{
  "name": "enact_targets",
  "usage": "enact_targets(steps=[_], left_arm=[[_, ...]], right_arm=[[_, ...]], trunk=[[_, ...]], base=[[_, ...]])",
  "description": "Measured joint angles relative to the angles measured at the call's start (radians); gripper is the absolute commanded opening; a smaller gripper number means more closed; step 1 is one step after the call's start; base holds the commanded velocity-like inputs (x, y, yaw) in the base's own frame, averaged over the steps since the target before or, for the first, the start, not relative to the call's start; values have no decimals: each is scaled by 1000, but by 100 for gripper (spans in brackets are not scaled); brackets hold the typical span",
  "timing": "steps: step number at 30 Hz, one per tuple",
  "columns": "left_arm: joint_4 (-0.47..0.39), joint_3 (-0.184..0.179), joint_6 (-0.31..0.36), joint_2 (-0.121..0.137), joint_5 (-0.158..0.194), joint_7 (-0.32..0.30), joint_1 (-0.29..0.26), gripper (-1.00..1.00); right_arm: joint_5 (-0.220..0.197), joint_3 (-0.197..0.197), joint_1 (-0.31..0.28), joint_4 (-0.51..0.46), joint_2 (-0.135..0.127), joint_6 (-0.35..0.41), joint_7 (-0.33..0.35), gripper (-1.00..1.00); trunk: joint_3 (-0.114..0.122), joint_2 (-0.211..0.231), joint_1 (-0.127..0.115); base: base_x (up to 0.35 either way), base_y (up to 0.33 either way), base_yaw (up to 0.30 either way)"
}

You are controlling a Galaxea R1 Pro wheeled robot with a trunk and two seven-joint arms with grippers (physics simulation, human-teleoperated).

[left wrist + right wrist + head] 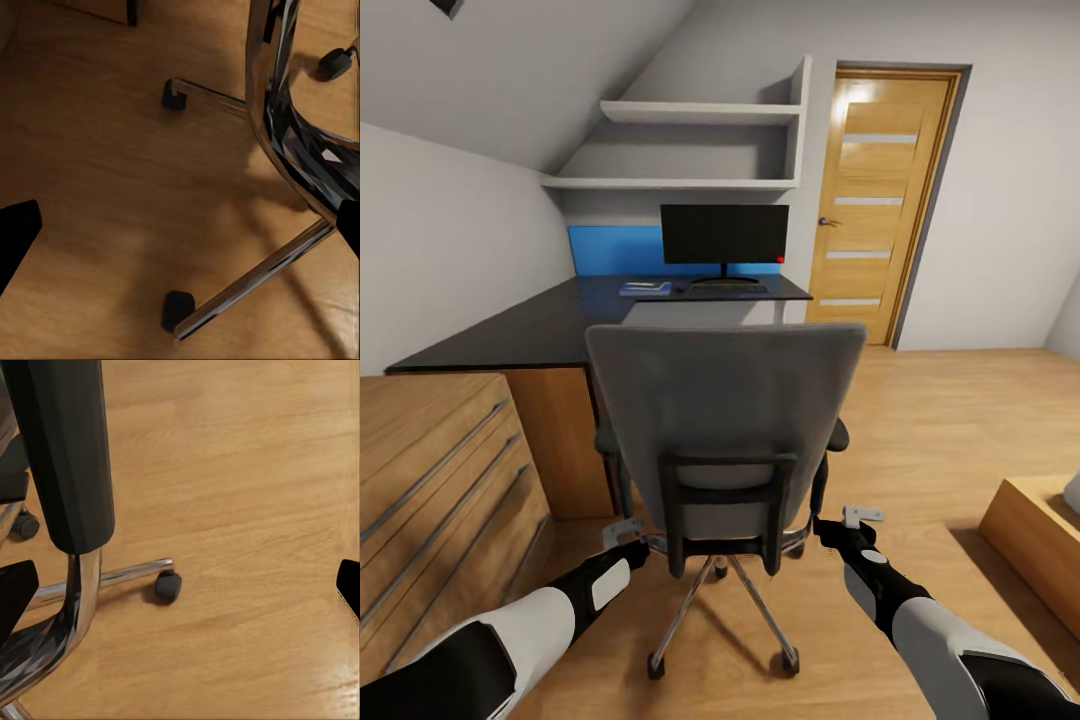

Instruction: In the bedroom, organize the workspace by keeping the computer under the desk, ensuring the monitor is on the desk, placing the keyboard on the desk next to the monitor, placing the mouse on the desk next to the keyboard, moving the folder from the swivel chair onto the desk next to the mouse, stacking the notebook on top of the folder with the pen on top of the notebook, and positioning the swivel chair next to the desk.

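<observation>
Labels: none legible | swivel chair point(725, 420) faces desk point(530, 335) | monitor point(724, 234) dark

The swivel chair point(725, 430) back leaves the table point(510, 335) front edge in view at twelve o'clock. Small items beside the monitor point(725, 235) base are too small to identify.

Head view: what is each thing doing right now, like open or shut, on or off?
Door: shut.
Monitor: upright on the desk, screen dark.
Swivel chair: upright, its back toward the robot.
Left gripper: open, beside the chair.
Right gripper: open, beside the chair.
</observation>
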Motion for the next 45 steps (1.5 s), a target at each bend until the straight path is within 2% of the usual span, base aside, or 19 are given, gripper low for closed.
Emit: enact_targets(steps=[8, 23, 38, 45], left_arm=[[-1, -1, 0, 0, 5, -7, 0, 100], [-1, -1, 0, 1, 5, -10, 0, 100], [0, -5, -1, -4, 2, -7, 0, 100], [0, -7, -1, -6, -4, -9, 0, 100]], right_arm=[[0, 2, 0, 0, 0, 0, 1, 100], [0, 2, 0, 0, 0, 0, 0, 100], [4, 2, 0, 2, 2, -3, 2, 100], [12, 6, 1, 9, 5, -28, 2, 100]], trunk=[[0, 0, 1], [0, 0, 1], [0, 0, 1], [0, 0, 1]], base=[[152, -77, 0], [-117, 0, 0], [-294, 0, 0], [-226, 0, 0]])
